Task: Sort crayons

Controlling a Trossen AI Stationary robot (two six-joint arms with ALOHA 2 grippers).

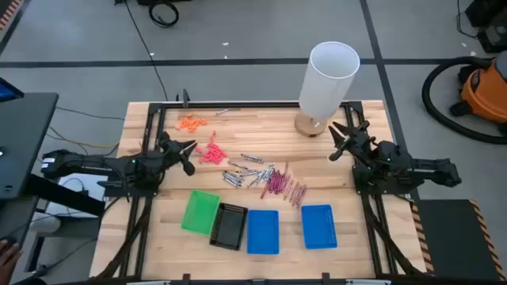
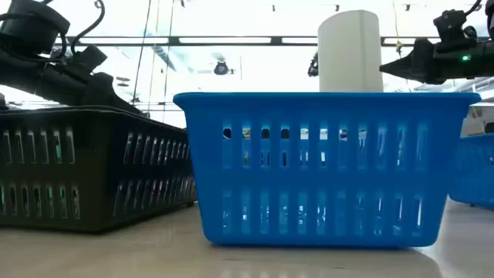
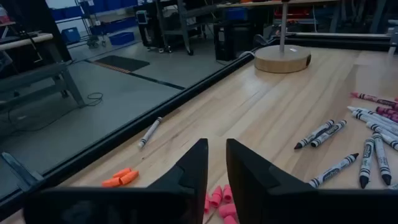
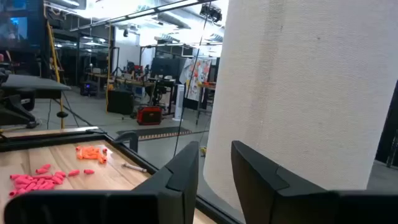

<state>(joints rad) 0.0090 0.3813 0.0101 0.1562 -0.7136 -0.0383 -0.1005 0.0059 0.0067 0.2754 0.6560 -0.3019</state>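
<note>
**Inspector:** Start at the left. What is the left gripper (image 1: 187, 152) doing?

**Assistant:** It hovers well above the table beside the pink bits (image 1: 211, 153), holding nothing. In its wrist view the two fingers (image 3: 189, 174) stand a little apart, with a narrow gap between them.

**Inspector:** Risk there?

**Assistant:** The pink bits and the orange bits (image 1: 191, 122) are short stubs, not the long sticks. In my judgement a reach from that side could sweep them into the pile and muddle the sort.

**Inspector:** Where are the crayons?

**Assistant:** Mid-table. The grey crayons (image 1: 249, 172) lie in a loose heap, touching and crossing one another; the maroon crayons (image 1: 284, 186) lie just beside them on the right, the two heaps meeting at the edge. One stray crayon (image 3: 150, 132) sits apart near the far rail.

**Inspector:** Hazard?

**Assistant:** Thin round sticks, overlapping. A pinch may take two at once, possibly of both colours, or roll one away.

**Inspector:** The trays?

**Assistant:** Along the near edge: green tray (image 1: 200, 211), black tray (image 1: 229, 226), and a blue tray (image 1: 263, 231) close together, then another blue tray (image 1: 318, 226) apart. The three packed trays invite a drop into the wrong one.

**Inspector:** The right side?

**Assistant:** The right gripper (image 1: 342, 138) waits with fingers parted, empty, close beside the white tube (image 1: 328, 77). A careless swing could knock it.
</note>
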